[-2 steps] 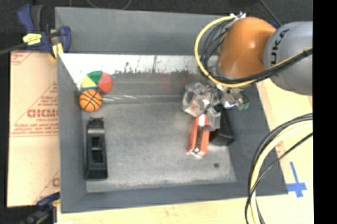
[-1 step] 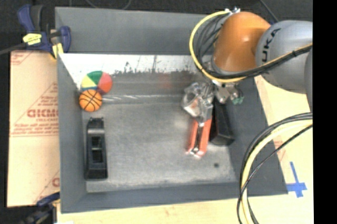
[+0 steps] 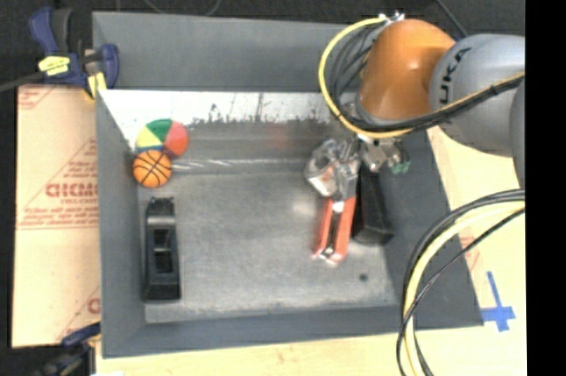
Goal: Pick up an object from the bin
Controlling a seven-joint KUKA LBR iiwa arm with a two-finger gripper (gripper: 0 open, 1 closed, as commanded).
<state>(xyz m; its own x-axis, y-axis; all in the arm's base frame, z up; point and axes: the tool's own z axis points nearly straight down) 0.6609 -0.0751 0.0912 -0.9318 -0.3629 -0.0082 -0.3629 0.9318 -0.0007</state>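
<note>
The metal gripper (image 3: 334, 169) hangs over the upper end of a red-handled, plier-like tool (image 3: 332, 231) lying right of centre in the grey metal bin (image 3: 239, 228), just beside a black oblong block (image 3: 372, 208). Whether its grip is spread or closed cannot be told.

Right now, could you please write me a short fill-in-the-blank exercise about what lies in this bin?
1. The tape dispenser lies by the bin's ___ wall in this view.
2. The bin holds ___ balls: a basketball and a multicoloured ball.
3. The red-handled tool lies just below the robot's ___ wrist cover.
Missing words: left, two, orange.
</note>
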